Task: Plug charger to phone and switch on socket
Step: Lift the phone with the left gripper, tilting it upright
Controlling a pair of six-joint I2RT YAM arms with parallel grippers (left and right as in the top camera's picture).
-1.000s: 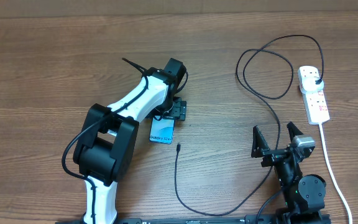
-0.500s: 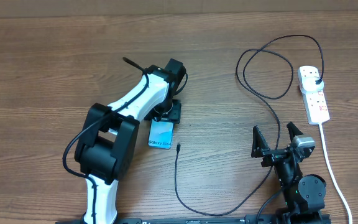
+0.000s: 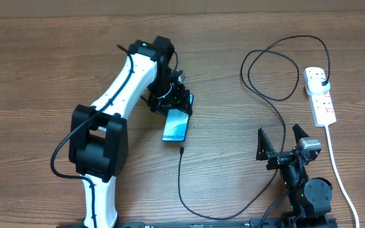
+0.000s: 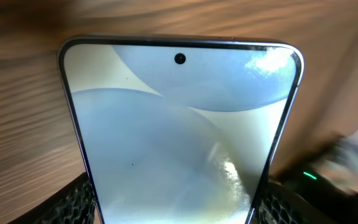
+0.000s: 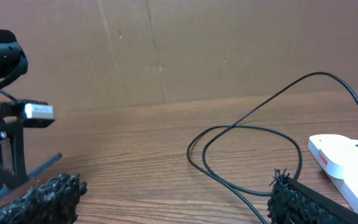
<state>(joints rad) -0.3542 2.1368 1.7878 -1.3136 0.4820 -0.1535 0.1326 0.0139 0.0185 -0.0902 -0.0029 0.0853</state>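
Over the table (image 3: 37, 57), the left gripper (image 3: 175, 106), arm stretched forward, clasps the phone (image 3: 176, 125).

The phone (image 3: 175, 125) is held up near the centre, above the table (image 3: 37, 57). The charger (image 3: 179, 177) has its tip just near of the phone, loops right, then runs far into the socket (image 3: 322, 101) at the right edge.

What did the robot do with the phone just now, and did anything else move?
The left hand closed on the phone and carried it a little farther from the robot and to its right, turning it slightly. The phone's bottom end now sits close to the tip of the charger. The charger, the socket and the open right hand stayed where they were.
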